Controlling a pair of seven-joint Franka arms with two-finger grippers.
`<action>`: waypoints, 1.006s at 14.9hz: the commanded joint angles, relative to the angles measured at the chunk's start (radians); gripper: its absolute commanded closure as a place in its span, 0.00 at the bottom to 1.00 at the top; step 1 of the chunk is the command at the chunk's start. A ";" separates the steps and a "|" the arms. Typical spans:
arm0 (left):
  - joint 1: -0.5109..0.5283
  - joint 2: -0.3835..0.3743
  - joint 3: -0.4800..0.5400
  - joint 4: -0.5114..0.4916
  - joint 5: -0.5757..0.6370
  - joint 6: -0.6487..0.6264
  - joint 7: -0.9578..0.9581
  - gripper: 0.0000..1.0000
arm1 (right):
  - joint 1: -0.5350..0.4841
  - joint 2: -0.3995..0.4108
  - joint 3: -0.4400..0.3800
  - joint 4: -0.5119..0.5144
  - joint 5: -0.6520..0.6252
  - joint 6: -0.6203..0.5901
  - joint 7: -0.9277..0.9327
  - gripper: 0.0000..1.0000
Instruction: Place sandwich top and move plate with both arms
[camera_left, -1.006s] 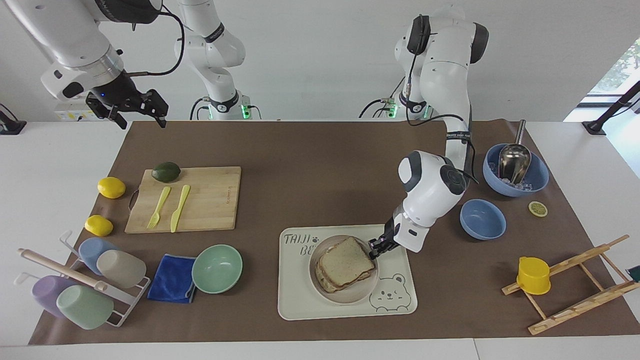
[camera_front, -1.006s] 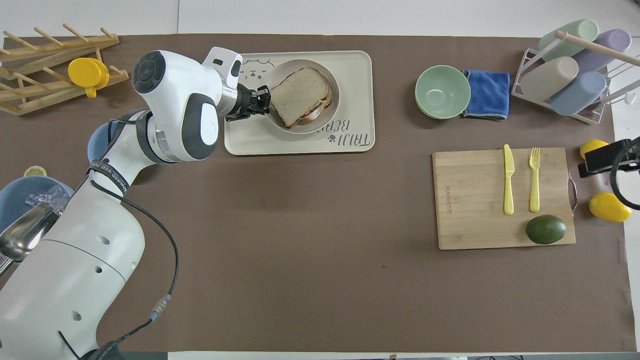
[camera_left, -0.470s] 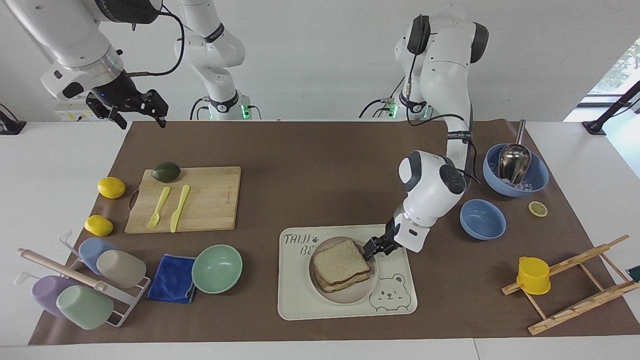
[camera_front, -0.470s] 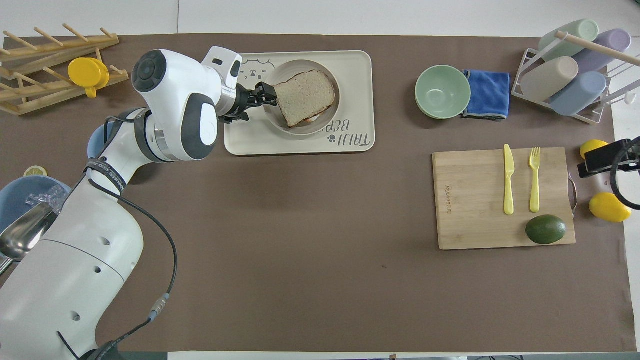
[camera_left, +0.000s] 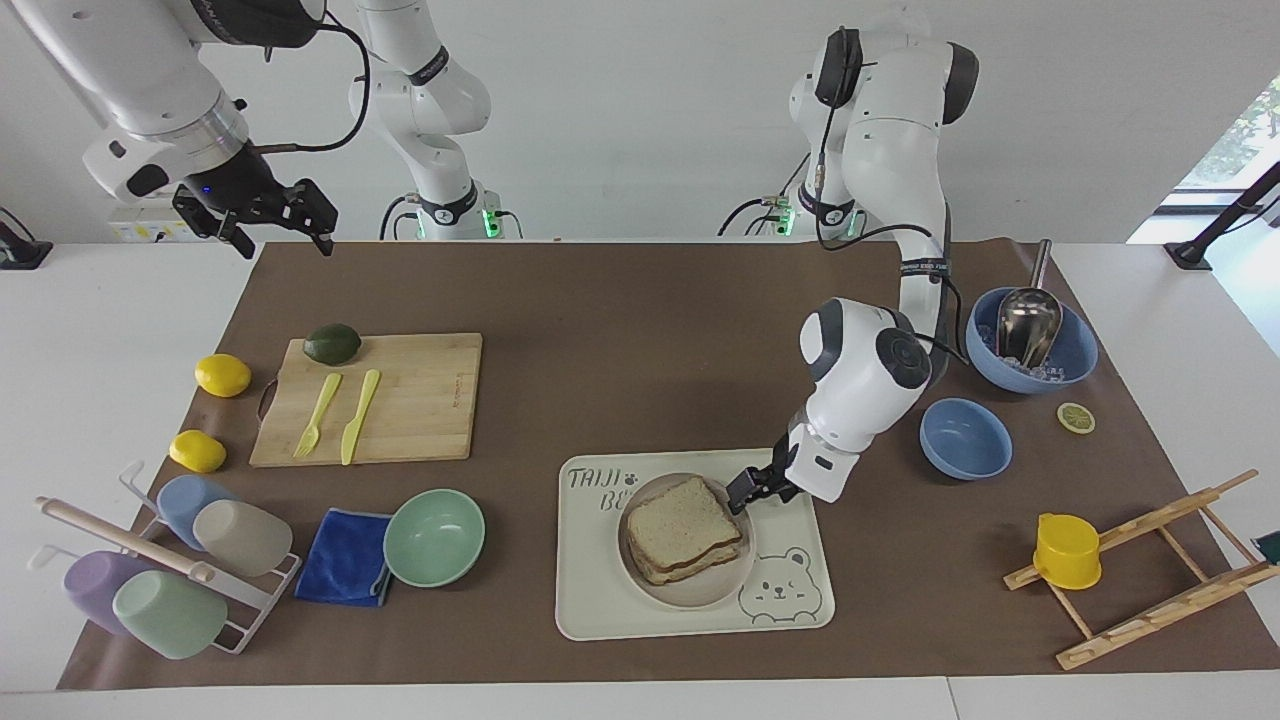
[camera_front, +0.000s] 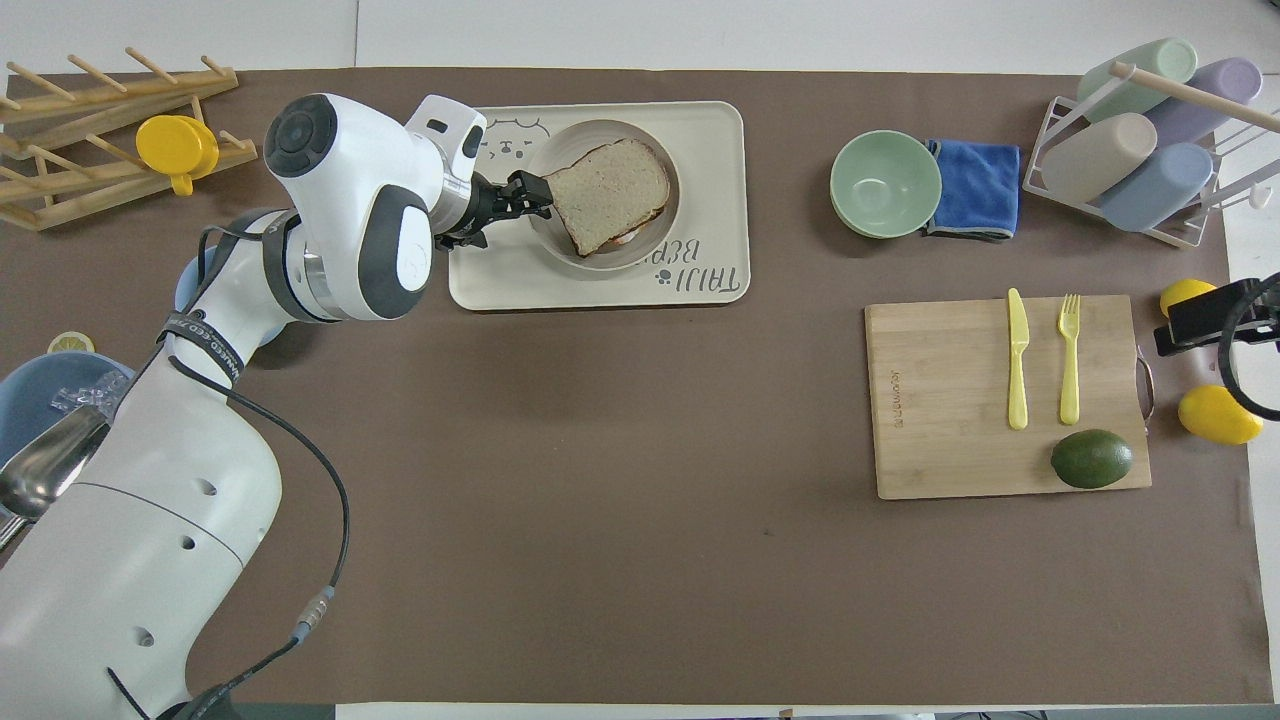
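Note:
The sandwich top (camera_left: 683, 522) (camera_front: 608, 190), a pale speckled bread slice, lies flat on the sandwich in the round beige plate (camera_left: 700, 592) (camera_front: 555, 245). The plate sits on the cream bear-printed tray (camera_left: 600, 600) (camera_front: 710, 130). My left gripper (camera_left: 743, 494) (camera_front: 532, 188) hangs open just over the plate's rim, at the bread's corner toward the left arm's end, with nothing between its fingers. My right gripper (camera_left: 278, 232) waits raised and open over the mat's corner at the right arm's end, close to the robots; only part of it (camera_front: 1200, 318) shows in the overhead view.
A mint bowl (camera_left: 434, 537) and blue cloth (camera_left: 345, 557) lie beside the tray, a cup rack (camera_left: 160, 560) past them. A cutting board (camera_left: 400, 400) carries an avocado, a knife and a fork. Two blue bowls (camera_left: 965, 437) and a wooden rack (camera_left: 1150, 570) stand at the left arm's end.
My left gripper has opened and let go of the bread slice, which dropped flat onto the sandwich. The gripper drew back slightly from it. The right arm has not moved.

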 joint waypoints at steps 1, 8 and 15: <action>0.022 -0.032 0.006 -0.014 0.014 -0.070 0.046 0.00 | -0.009 -0.014 0.007 -0.011 0.002 -0.010 -0.029 0.00; 0.037 -0.135 0.042 -0.016 0.089 -0.240 0.050 0.00 | -0.009 -0.014 0.007 -0.011 0.000 -0.012 -0.029 0.00; 0.055 -0.316 0.089 -0.014 0.281 -0.501 0.053 0.00 | -0.007 -0.014 0.007 -0.012 0.002 -0.012 -0.029 0.00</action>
